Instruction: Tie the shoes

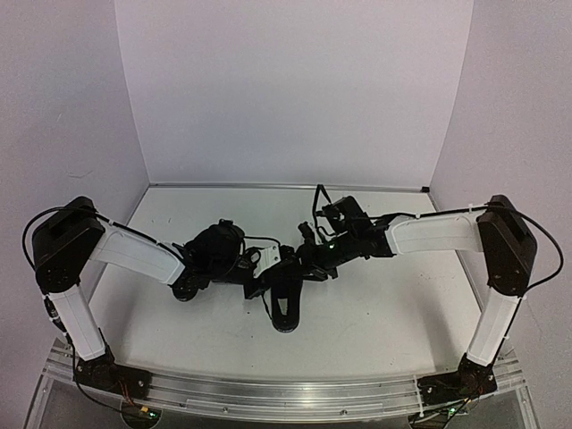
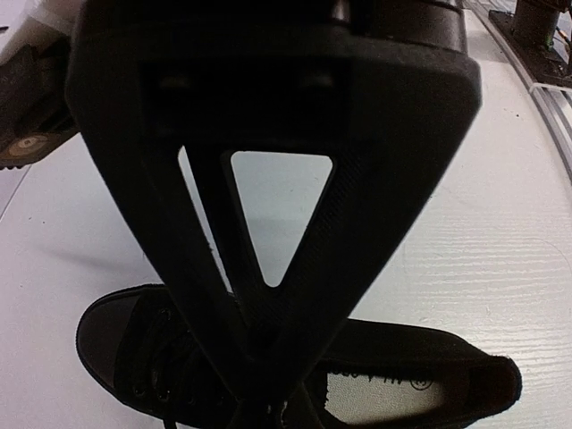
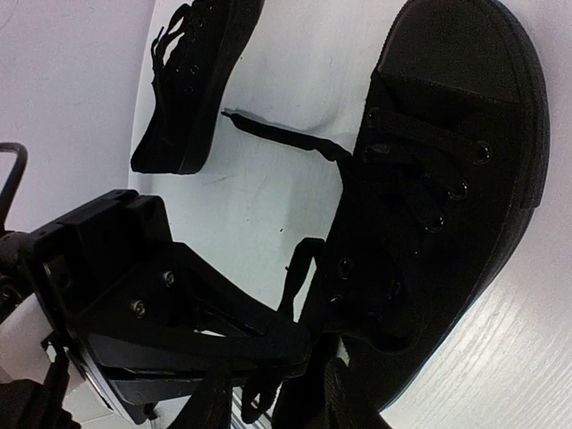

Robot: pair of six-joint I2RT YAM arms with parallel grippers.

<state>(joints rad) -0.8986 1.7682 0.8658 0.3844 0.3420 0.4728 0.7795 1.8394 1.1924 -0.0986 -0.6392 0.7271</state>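
One black shoe [image 1: 286, 304] lies mid-table with its heel toward the arm bases. It also shows in the left wrist view [image 2: 420, 357] and the right wrist view [image 3: 447, 179]. My left gripper [image 2: 259, 398] is shut over its lacing, and its tip [image 3: 304, 344] pinches a black lace [image 3: 308, 259]. My right gripper [image 3: 273, 393] is just behind it, jaws apart with a lace loop hanging between them. In the top view both grippers, the left [image 1: 264, 268] and the right [image 1: 308, 255], meet above this shoe. The second shoe [image 3: 192, 80] lies apart, the first shoe's lace end [image 3: 277, 134] loose on the table.
The white table [image 1: 384, 313] is walled by white panels at the back and sides. A metal rail [image 1: 286, 393] with the arm bases runs along the near edge. A dark mass [image 1: 219, 239] beside the left wrist looks like the second shoe.
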